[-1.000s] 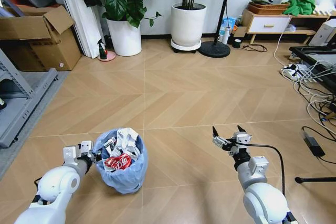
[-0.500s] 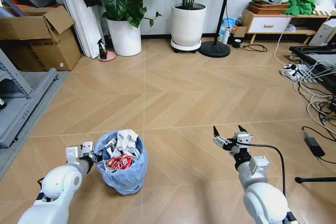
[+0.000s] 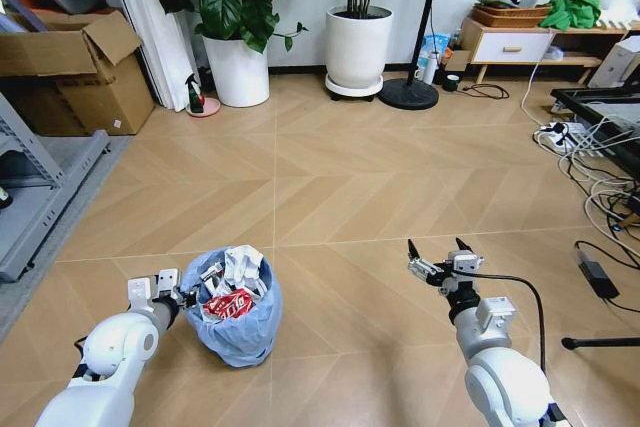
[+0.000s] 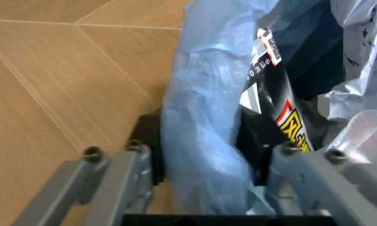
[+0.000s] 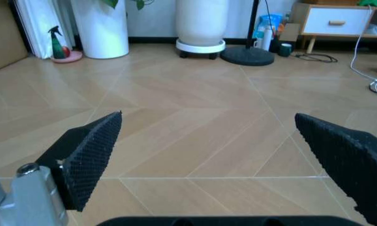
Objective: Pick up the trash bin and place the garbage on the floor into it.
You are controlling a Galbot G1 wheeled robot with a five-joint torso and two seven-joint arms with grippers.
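The trash bin [image 3: 243, 332], small and round with a crinkly light blue bag, stands on the herringbone floor [image 3: 340, 187] at the lower left. Garbage [image 3: 232, 285] fills its top: crumpled white paper and a red wrapper. My left gripper [image 3: 186, 294] is partly open at the bin's near-left rim. In the left wrist view one pad sits outside and one inside the blue bag [image 4: 201, 117], beside a printed wrapper [image 4: 282, 108]. My right gripper [image 3: 438, 253] hangs open over bare floor to the right of the bin, with nothing between its fingers [image 5: 91, 150].
Two white plant pots [image 3: 358, 47] and a fan base [image 3: 407, 94] stand at the far wall. A green spray bottle [image 3: 194, 94] and a cardboard box [image 3: 75, 72] are at far left, a grey shelf [image 3: 40, 187] at left. Cables and a power strip [image 3: 590, 162] lie at right.
The left gripper, shut earlier, has partly opened. The left gripper with the bin and the right gripper have each drifted a few pixels.
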